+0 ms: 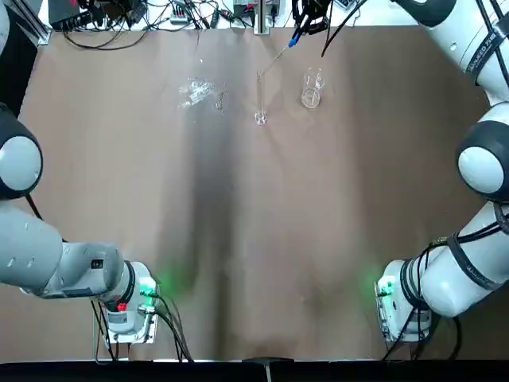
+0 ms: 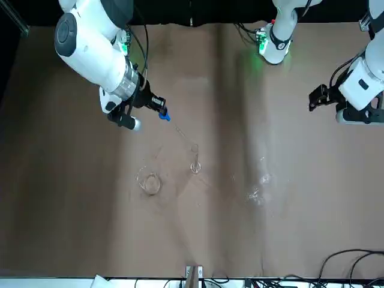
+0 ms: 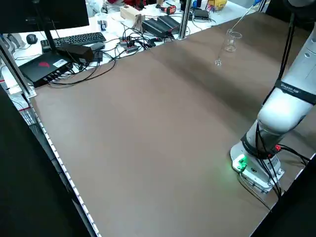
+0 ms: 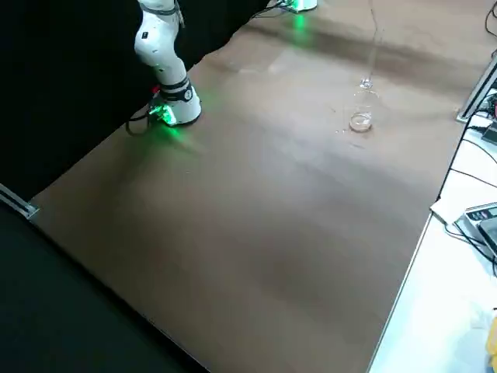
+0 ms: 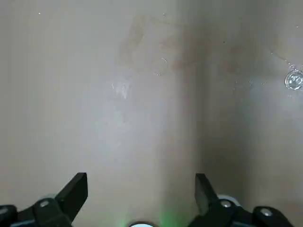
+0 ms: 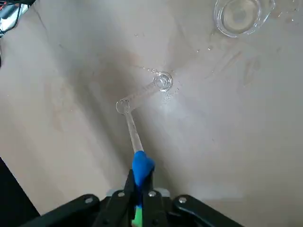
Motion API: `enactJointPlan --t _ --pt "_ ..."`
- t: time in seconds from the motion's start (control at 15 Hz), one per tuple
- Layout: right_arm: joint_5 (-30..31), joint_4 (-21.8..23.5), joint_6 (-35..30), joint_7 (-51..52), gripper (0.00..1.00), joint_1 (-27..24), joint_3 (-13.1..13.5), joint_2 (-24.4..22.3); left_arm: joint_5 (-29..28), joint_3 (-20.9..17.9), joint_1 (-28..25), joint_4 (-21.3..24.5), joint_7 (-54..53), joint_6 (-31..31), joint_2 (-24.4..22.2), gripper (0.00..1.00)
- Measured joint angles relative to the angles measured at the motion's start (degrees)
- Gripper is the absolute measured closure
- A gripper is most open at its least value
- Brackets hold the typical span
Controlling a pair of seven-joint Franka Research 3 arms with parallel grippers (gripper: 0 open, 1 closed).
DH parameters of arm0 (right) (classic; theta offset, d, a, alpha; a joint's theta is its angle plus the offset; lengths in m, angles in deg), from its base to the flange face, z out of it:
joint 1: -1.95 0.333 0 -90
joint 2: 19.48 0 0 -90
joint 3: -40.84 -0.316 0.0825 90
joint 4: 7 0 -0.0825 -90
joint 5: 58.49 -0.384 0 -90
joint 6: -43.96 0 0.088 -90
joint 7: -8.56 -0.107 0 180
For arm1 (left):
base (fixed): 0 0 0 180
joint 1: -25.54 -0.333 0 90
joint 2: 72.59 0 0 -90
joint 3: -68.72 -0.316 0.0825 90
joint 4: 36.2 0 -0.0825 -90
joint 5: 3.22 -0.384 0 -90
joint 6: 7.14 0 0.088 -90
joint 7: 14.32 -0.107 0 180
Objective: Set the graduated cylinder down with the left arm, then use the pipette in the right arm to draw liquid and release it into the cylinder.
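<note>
The graduated cylinder [image 1: 260,99] stands upright on the brown table, far centre, with nothing holding it. It also shows as a slim tube [image 6: 142,94] in the right wrist view. My right gripper [image 6: 139,189] hovers above and beyond it, shut on the blue bulb of the pipette [image 6: 141,165]. The pipette [image 2: 163,114] slants down, and its clear tip sits at the cylinder's mouth. My left gripper [image 5: 141,189] is pulled back near its own base [image 2: 318,96], open and holding nothing.
A short clear beaker [image 1: 312,89] stands just right of the cylinder. A patch of wet spots and glare lies to its left. Cables and electronics [image 1: 143,16] line the far table edge. The arm bases [image 1: 127,306] sit at the near corners.
</note>
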Motion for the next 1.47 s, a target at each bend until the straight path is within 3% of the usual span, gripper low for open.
enactJointPlan --t 1.47 --pt "-0.2 -0.8 -0.9 -1.4 0.93 -0.5 0.8 -0.6 0.0 0.1 0.1 0.0 0.0 0.1 0.0 0.00"
